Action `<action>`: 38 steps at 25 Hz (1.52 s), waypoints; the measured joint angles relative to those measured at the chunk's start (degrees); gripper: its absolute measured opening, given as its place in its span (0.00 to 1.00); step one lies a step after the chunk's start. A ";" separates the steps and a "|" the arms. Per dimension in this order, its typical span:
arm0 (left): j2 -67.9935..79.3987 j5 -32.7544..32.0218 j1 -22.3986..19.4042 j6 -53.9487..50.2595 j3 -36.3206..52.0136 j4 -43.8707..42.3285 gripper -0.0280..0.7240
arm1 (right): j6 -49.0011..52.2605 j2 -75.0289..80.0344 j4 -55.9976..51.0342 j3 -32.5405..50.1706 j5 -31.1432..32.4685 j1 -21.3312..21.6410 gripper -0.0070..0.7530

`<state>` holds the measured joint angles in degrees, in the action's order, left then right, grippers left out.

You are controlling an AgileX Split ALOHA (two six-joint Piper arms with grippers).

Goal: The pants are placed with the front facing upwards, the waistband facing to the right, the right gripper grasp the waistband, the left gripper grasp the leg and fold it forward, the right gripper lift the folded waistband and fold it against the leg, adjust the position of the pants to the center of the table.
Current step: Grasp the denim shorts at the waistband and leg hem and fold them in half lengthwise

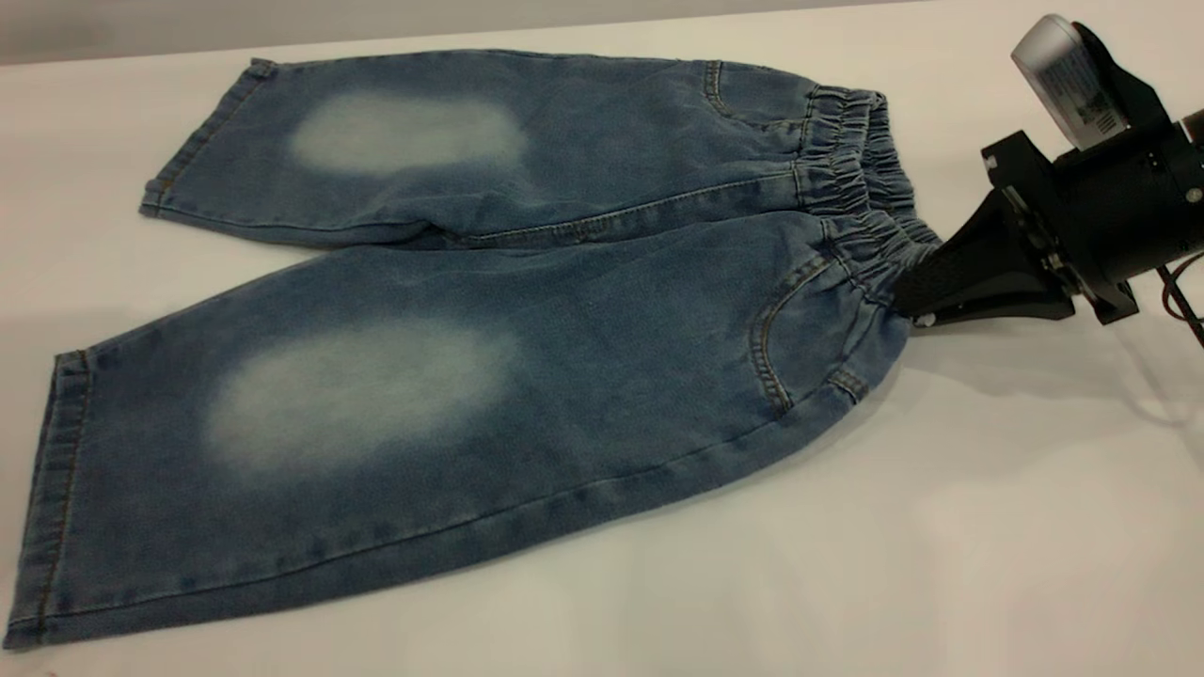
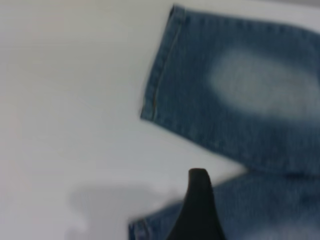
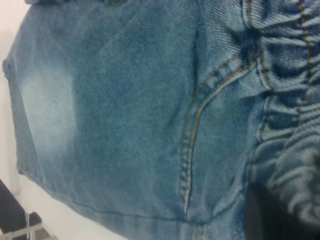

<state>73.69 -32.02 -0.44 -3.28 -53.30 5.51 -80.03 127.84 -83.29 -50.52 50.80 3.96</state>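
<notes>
The blue denim pants (image 1: 564, 310) lie flat on the white table (image 1: 941, 545), front up, with both legs pointing left. The gathered waistband (image 1: 851, 179) faces right. My right gripper (image 1: 910, 303) comes in from the right, shut on the waistband's near end, and the ruched denim (image 3: 290, 100) bunches over its black jaw. The near leg (image 1: 357, 395) and the far leg (image 1: 404, 132) each show a pale oval. My left gripper (image 2: 199, 210) is outside the exterior view. In the left wrist view it shows as a black tip above the near leg's hem (image 2: 142, 227).
Bare white tabletop surrounds the pants on the near and right sides. A thin cable (image 1: 1180, 301) trails from the right arm. My dark left gripper is over the table in the right wrist view.
</notes>
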 joint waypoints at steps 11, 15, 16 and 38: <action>0.00 -15.33 0.00 0.31 0.00 0.95 0.73 | 5.28 -5.02 5.86 -3.56 0.27 0.00 0.05; 0.00 -21.26 0.00 3.93 0.36 2.72 0.73 | 5.42 -6.87 5.81 -3.61 0.27 0.00 0.05; 0.00 -22.43 0.00 5.07 0.75 3.80 0.73 | 5.42 -7.51 5.81 -3.61 0.27 0.00 0.05; 9.78 -20.80 11.80 7.85 10.89 1.94 0.73 | 7.11 -9.74 8.60 -4.24 -0.50 0.00 0.05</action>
<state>83.46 -52.82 11.36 4.57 -42.42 7.45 -72.92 118.10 -74.69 -54.76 50.30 3.96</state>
